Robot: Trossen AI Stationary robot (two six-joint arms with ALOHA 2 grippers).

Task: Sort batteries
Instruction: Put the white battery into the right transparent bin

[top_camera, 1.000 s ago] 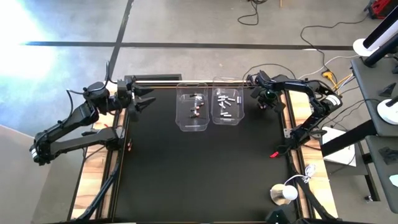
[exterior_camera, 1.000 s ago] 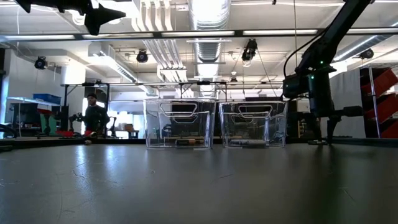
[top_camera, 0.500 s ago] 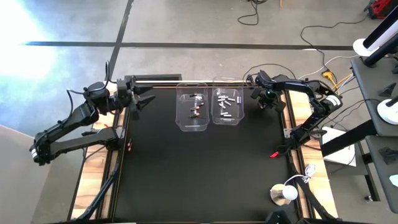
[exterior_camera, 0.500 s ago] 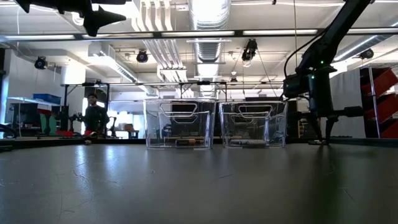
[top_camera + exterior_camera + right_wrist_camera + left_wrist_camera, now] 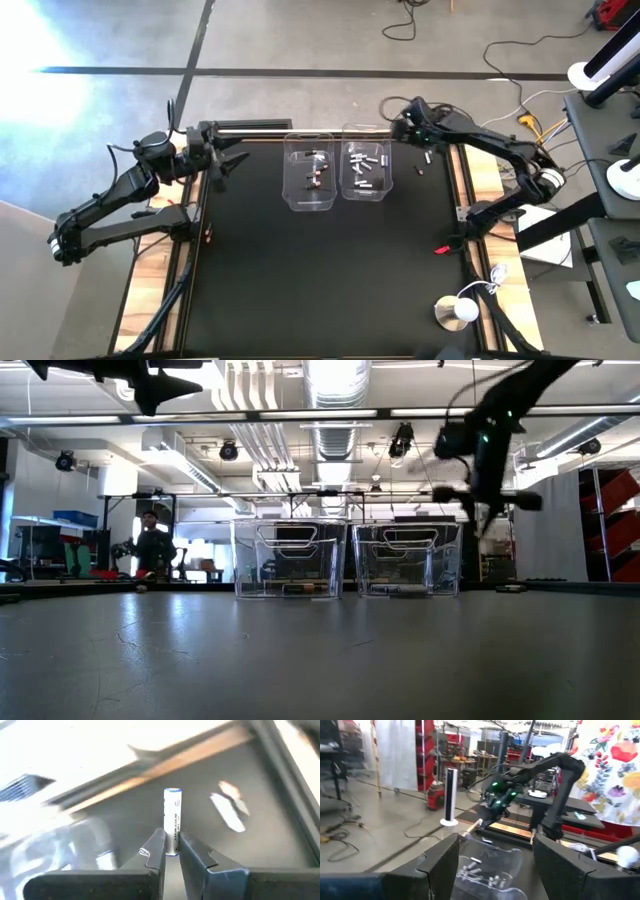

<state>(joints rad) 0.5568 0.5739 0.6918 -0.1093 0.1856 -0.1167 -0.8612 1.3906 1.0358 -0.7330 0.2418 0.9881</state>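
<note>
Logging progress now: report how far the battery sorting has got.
Done: dark batteries lie in the left bin, silvery ones in the right bin. In hand: the right pincer grips a white battery. Left: two batteries on the mat.

The tabletop (image 5: 320, 270) was matt black, edged with pale wood-grain strips at three and nine o'clock. Two clear bins (image 5: 310, 175) sat toward twelve o'clock; the left one held dark, reddish batteries (image 5: 317, 172), the right one silvery-white batteries (image 5: 364, 165). The right tool (image 5: 171, 845) was black, pinching a white battery (image 5: 172, 820) with a blue band. A floral cloth (image 5: 615, 765) showed red and blue blooms.
</note>
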